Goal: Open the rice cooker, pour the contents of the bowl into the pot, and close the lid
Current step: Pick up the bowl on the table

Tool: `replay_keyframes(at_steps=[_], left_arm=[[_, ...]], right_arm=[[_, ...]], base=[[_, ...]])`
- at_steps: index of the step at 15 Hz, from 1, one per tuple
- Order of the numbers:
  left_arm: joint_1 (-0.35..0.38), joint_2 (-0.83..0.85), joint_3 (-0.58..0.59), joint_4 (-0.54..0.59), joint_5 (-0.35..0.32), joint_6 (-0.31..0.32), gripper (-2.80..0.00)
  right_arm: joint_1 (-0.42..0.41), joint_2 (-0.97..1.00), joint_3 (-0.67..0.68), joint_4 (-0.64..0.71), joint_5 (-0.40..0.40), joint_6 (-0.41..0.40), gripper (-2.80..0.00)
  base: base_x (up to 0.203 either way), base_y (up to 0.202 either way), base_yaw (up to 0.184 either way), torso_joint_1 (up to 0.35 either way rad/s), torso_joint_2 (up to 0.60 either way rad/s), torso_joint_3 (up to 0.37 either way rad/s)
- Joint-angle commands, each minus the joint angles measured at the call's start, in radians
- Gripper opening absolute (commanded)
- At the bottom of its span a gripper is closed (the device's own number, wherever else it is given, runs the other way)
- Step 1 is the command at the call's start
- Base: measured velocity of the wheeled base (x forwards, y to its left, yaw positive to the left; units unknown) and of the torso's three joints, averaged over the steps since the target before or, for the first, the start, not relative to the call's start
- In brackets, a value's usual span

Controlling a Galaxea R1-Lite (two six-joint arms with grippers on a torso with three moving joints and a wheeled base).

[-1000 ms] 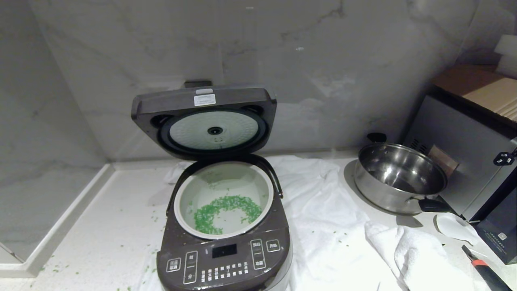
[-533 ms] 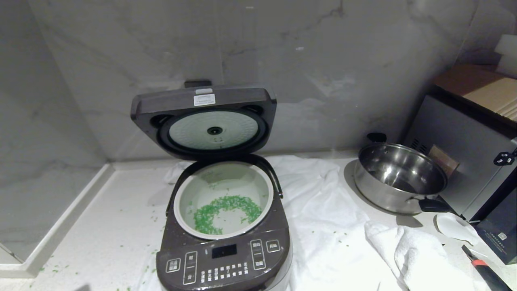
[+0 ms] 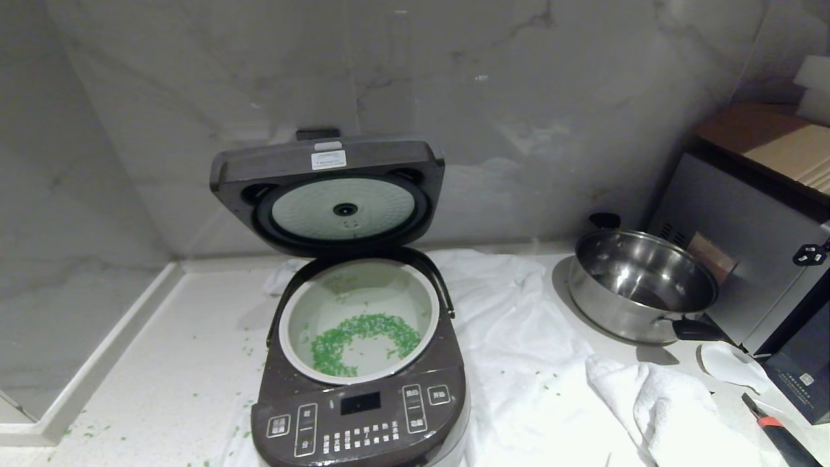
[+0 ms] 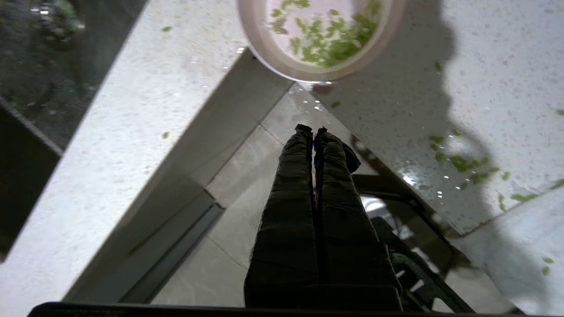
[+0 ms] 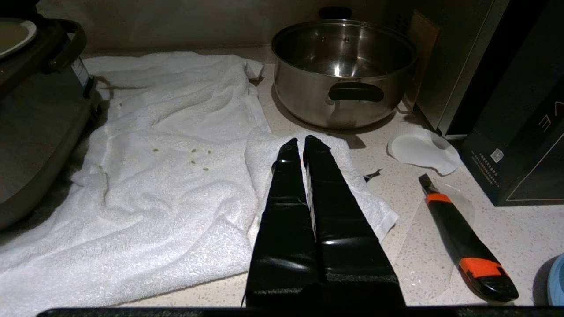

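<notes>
Rice cooker at the tabletop's front on a white towel, lid propped upright, green grains ringed in the white pot. Opening done; pouring judged only partly done, since the pink bowl near the tabletop edge holds more grains. Lid closing left. Left gripper off the edge, short of the bowl, jaws together, empty. Right gripper parked over the towel near the steel saucepan, jaws together, empty.
</notes>
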Motion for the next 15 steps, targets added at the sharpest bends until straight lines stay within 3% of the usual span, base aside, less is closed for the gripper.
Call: replay_keyframes(at_steps=[1,5,9,10,15], left_arm=[[0.007,0.048,0.008,0.003,-0.059,-0.001,-2.8],[0.036,0.171,-0.02,-0.026,-0.071,-0.009,-2.8],[0.068,0.319,-0.034,-0.165,-0.061,-0.012,-2.8],[0.089,0.358,-0.048,-0.194,-0.062,-0.012,0.0],[0.17,0.501,-0.126,-0.229,-0.066,-0.022,0.0]], right_arm=[[0.0,0.0,0.0,-0.001,0.0,0.0,-2.8],[0.0,0.0,0.001,-0.001,0.0,0.0,-2.8],[0.0,0.0,0.002,-0.001,0.0,0.0,-2.8],[0.0,0.0,0.0,-0.001,0.0,0.0,-2.8],[0.0,0.0,0.001,-0.001,0.0,0.0,-2.8]], base=[[0.0,0.0,0.0,0.0,0.0,0.0],[0.0,0.0,0.0,0.0,0.0,0.0],[0.0,0.0,0.0,0.0,0.0,0.0],[0.0,0.0,0.0,0.0,0.0,0.0],[0.0,0.0,0.0,0.0,0.0,0.0]])
